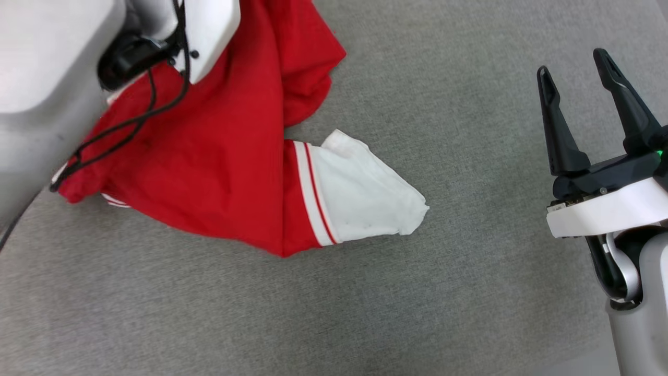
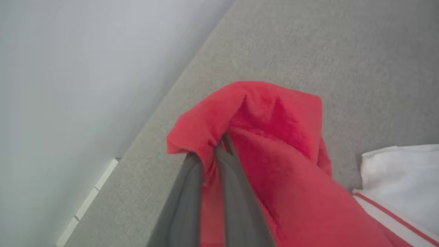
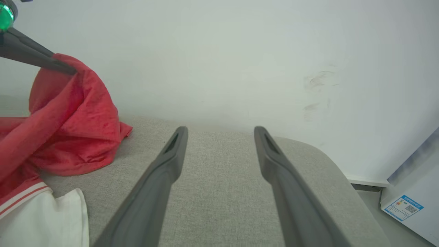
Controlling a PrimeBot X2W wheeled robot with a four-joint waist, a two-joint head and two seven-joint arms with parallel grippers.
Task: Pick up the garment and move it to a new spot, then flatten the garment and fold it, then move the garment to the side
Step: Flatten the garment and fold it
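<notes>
The left arm's pale forearm (image 1: 47,78) looms closest, reaching over the garment (image 1: 209,172). The left gripper (image 2: 223,142) is pinched tight on a red fold and holds that part raised while the rest trails on the grey woven surface (image 1: 469,287), probably to carry it to a new spot. The white sleeve (image 1: 365,193) lies flat to the right. Further right, the right gripper (image 1: 571,61) hovers empty, jaws spread wide, well apart from the cloth. A pale wall (image 3: 240,51) backs the surface.
</notes>
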